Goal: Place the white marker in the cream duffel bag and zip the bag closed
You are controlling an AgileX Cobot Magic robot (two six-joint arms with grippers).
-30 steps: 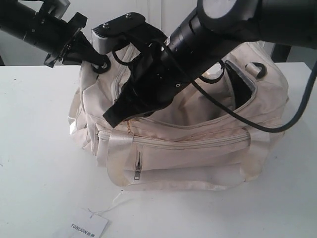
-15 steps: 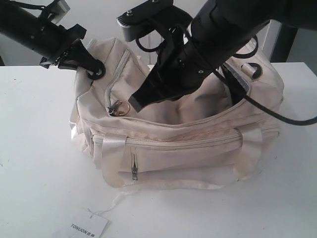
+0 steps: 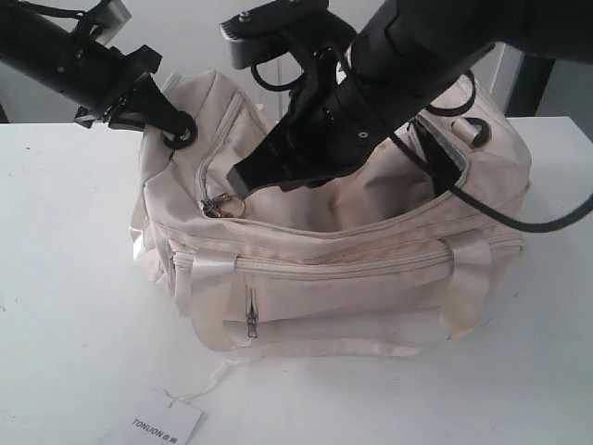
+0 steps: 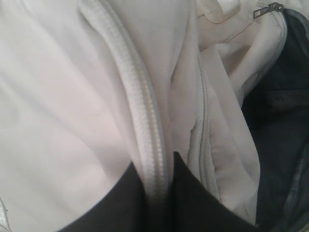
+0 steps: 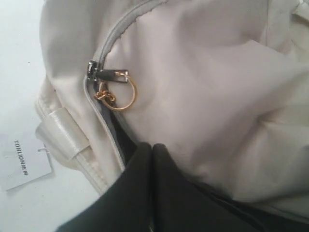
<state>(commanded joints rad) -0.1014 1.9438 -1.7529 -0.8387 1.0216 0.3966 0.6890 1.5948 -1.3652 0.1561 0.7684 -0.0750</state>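
My left fingers (image 3: 176,120) were clamped on the left end of the bag (image 3: 352,278), by the black ring (image 3: 179,136); the left wrist view showed them closed on a white corded seam (image 4: 145,121), one finger on each side. They held the same spot as half a second earlier. A second before, they had sat in the same place and the bag lay slacker. My right fingers (image 3: 239,179) were pressed together with nothing between them that I could see. Their tips were just beside the zipper pull and its gold ring (image 5: 123,94), at the left end of the curved top zipper. A second earlier they had hung lower over the front of the bag, and the pull was hidden from the exterior view. In the last half second they had crept a little up and to the left. The bag stood on the white desk (image 3: 65,278), its mouth still open and dark lining (image 3: 443,158) showing at the right end. The paper tag (image 3: 157,426) had not moved. I could not tell where the marker was.
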